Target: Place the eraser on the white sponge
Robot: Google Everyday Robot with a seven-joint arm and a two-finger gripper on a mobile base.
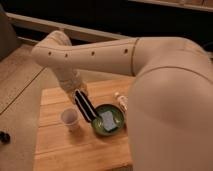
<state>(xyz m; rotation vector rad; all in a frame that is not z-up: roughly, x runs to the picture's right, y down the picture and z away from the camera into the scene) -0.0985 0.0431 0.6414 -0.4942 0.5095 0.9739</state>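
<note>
1. the gripper (pixel 78 91) hangs up and to the left of the green bowl (pixel 120 119), over the wooden table (pixel 75 150).
2. its fingers are pinched narrow on the upper end of the eraser (pixel 86 107).
3. the eraser slants down toward the bowl's left rim, its lower end just beside it; i cannot tell if they touch.
4. the white sponge (pixel 108 120) lies inside the bowl.
5. a paper cup (pixel 70 119) stands left of the bowl, and a small white bottle (pixel 121 101) sits just behind the bowl.
</note>
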